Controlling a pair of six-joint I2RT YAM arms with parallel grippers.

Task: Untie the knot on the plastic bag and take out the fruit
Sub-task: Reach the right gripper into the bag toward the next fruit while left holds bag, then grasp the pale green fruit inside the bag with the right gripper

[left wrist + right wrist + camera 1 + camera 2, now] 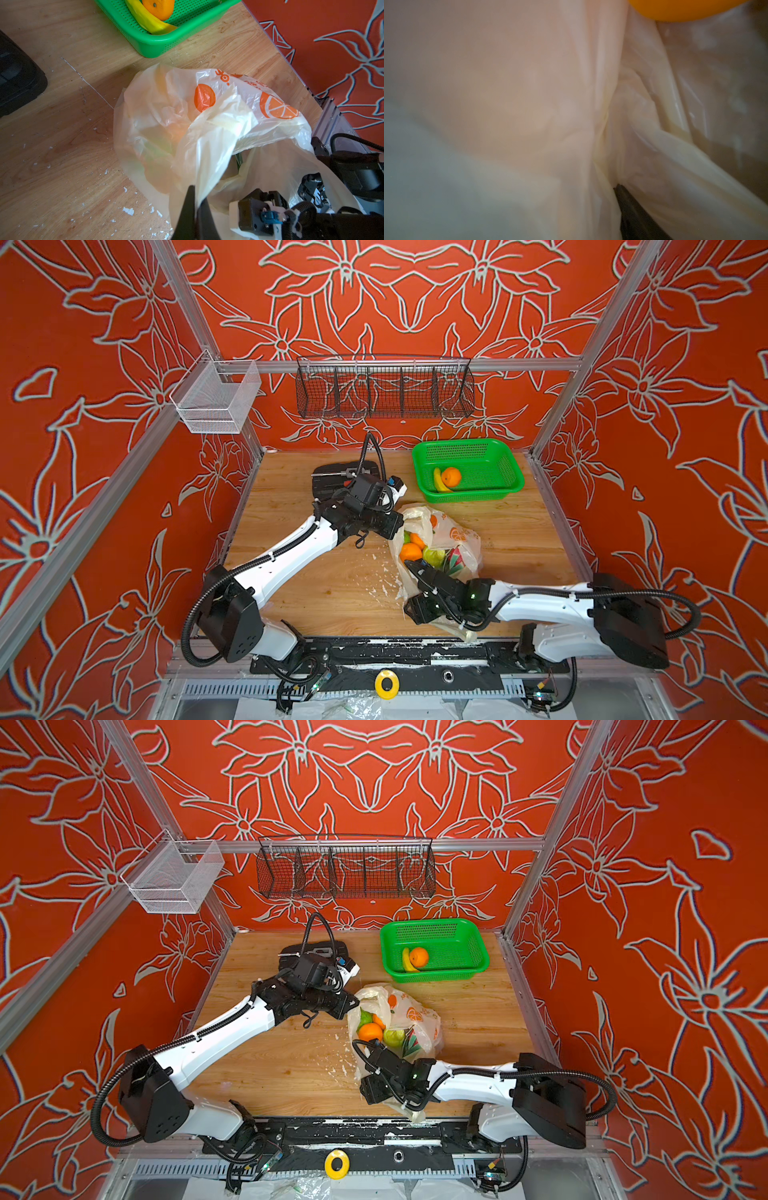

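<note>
Materials as I read them on my remote feeds:

- plastic bag: thin translucent cream film, crinkled, glossy along the folds. The printed orange slices are opaque.
- table: wood board with open grain and a dull satin finish, scratched and speckled with white flakes.
- green basket: moulded perforated plastic with a slight sheen.
- orange: finely pitted skin, low gloss.
- banana: smooth and waxy.
- long wire basket: black coated metal wire, matt.
- small mesh basket: fine white metal mesh.
- frame rails: grooved bare metal, silvery and dull.
- arm shells: glossy white plastic, with matt black joints.
- walls: matt red print. I cannot tell whether it is cloth or paper.
</note>
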